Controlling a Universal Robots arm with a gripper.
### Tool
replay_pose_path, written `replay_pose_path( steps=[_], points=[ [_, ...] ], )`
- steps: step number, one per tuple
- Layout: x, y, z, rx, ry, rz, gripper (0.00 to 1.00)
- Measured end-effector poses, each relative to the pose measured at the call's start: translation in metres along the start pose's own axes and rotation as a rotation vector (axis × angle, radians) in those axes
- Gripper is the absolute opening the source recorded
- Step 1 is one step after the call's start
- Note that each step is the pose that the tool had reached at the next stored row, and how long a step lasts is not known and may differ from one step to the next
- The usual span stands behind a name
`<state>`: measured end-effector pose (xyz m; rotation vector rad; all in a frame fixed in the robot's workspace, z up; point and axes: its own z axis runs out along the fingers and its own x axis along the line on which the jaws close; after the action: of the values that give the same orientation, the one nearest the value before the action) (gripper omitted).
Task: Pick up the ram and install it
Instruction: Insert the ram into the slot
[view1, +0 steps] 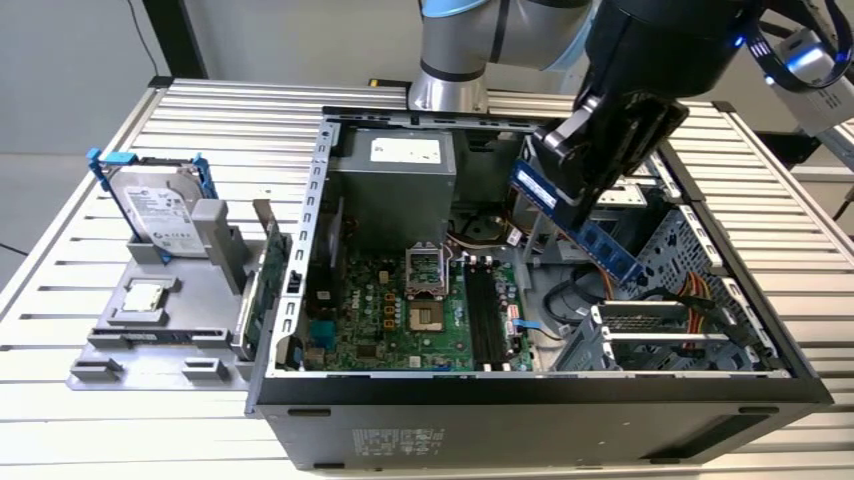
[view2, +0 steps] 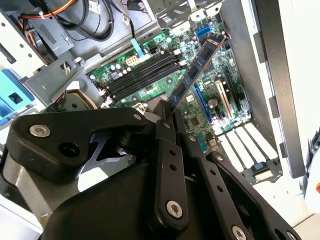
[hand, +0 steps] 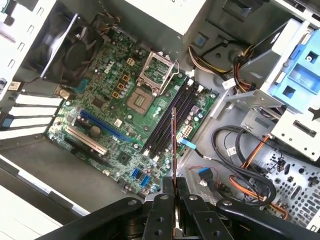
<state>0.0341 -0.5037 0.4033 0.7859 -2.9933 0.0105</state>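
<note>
1. while the gripper (view1: 587, 195) pinches the ram (view1: 607, 250) near its middle, jaws closed tight on the board, the stick hangs tilted in the air above the open case (view1: 534, 400), touching nothing inside.
2. in the exterior view the ram sits over the cable bay, to that view's right of the black slots (view1: 481, 322) on the motherboard (view1: 374, 330); no stick is seated in them yet.
3. by judgement, the step in hand is the carry to the slots. doing it well likely means levelling the stick so its long edge runs parallel to a slot, centring it between the end clips and lowering it straight. a tilted entry could jam a corner or bend the thin board.
4. the first wrist view shows the ram (hand: 173, 145) edge-on, a thin line running out from the gripper (hand: 174, 184), handy for judging sideways offset against the slots (hand: 167, 117).
5. the second wrist view shows the flat face and chips of the ram (view2: 197, 65), which leaves the gripper (view2: 167, 107) at an angle to the slots (view2: 145, 75), so its twist reads there.
6. the exterior view adds the stick's height above the board, plus a hard drive (view1: 160, 210) standing in a holder outside the case.
</note>
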Motion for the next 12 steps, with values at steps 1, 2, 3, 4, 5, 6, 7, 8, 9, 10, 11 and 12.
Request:
replay_pose_path(
  steps=[1,2,3,4,5,6,7,8,9,10,11,12],
  points=[
    [0.0,0.0,0.0,-0.0004,-0.0001,0.009,0.0],
    [0.0,0.0,0.0,-0.0009,-0.0002,0.018,0.0],
    [0.0,0.0,0.0,-0.0013,-0.0002,0.027,0.0],
    [0.0,0.0,0.0,-0.0017,-0.0002,0.036,0.0],
    [0.0,0.0,0.0,-0.0021,-0.0002,0.045,0.0],
    [0.0,0.0,0.0,-0.0025,-0.0003,0.053,0.0],
    [0.0,0.0,0.0,-0.0029,-0.0004,0.061,0.0],
    [0.0,0.0,0.0,-0.0032,-0.0004,0.068,0.0],
    [0.0,0.0,0.0,-0.0036,-0.0004,0.075,0.0],
    [0.0,0.0,0.0,-0.0038,-0.0005,0.081,0.0],
    [0.0,0.0,0.0,-0.0041,-0.0005,0.088,0.0],
    [0.0,0.0,0.0,-0.0044,-0.0005,0.093,0.0]
  ],
)
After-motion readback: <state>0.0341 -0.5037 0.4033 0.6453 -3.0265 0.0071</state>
